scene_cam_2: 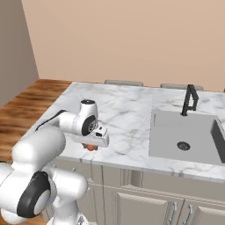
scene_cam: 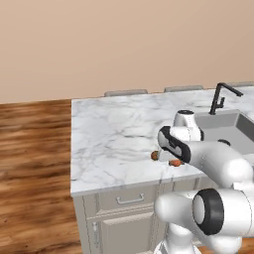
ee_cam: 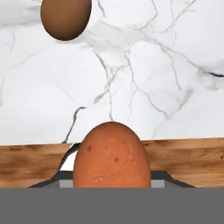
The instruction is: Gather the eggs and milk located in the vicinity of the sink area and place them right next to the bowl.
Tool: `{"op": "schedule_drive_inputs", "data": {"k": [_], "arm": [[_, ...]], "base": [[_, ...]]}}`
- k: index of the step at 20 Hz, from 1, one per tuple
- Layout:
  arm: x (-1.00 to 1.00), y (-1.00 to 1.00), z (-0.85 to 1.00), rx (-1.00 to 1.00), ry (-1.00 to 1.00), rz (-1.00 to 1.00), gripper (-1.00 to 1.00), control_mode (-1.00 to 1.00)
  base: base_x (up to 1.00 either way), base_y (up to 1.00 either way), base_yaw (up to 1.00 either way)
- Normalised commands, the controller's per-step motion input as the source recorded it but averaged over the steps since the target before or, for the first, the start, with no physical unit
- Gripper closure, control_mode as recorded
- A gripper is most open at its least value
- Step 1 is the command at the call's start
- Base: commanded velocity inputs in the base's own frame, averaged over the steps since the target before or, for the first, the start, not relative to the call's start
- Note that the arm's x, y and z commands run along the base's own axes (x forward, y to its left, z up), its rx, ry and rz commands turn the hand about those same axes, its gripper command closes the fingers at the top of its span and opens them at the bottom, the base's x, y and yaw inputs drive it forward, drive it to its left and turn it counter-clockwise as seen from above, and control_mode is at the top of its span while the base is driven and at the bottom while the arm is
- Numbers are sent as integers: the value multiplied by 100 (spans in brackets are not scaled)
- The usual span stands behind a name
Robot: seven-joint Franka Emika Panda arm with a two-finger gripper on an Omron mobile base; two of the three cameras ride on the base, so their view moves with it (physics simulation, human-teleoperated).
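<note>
A white marble counter (scene_cam: 114, 134) stretched over pale cabinet fronts (scene_cam: 124, 218), with a wood floor (scene_cam: 34, 163) to its left and a plain tan wall (scene_cam: 124, 44) beyond. At the right end of the counter lay the sink area (scene_cam_2: 184, 134), a grey recessed basin with a round drain (scene_cam_2: 183, 145) on its floor and a black angular faucet (scene_cam_2: 190, 99) standing at its far edge. The white arm (scene_cam_2: 66, 123) reached low over the near edge of the counter, well left of the basin, its hand pointing down at the stone. The gripper (ee_cam: 111, 186) was closed on the orange-red egg (ee_cam: 111, 157), which filled the space between the fingertips in the hand view; the fingers themselves were mostly hidden behind it, and whether the egg was touching the counter or just off it could not be told. In the right base view that egg (scene_cam_2: 91, 147) showed as a small orange spot under the hand, right at the counter's near edge. The brown egg (ee_cam: 65, 17) lay free on the marble, near the held one but apart from it. In the left base view the two eggs sat close to the near edge, the brown egg (scene_cam: 155, 155) to the left and the orange-red one (scene_cam: 174, 162) to the right, partly covered by the wrist.
</note>
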Motion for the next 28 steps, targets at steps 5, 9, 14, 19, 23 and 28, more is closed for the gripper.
{"op": "schedule_drive_inputs", "data": {"k": [5,9,14,19,23,28], "arm": [[-74,0,52,0,1,-7,100,-100],[-45,0,31,0,-2,-5,100,-100],[-11,0,19,0,0,-1,100,-100],[0,0,0,0,0,0,100,-100],[0,0,0,0,0,0,100,-100],[1,0,-1,0,0,0,100,100]], "base": [[0,0,0],[0,0,0],[0,0,0],[0,0,0],[0,0,0],[5,-36,0]]}}
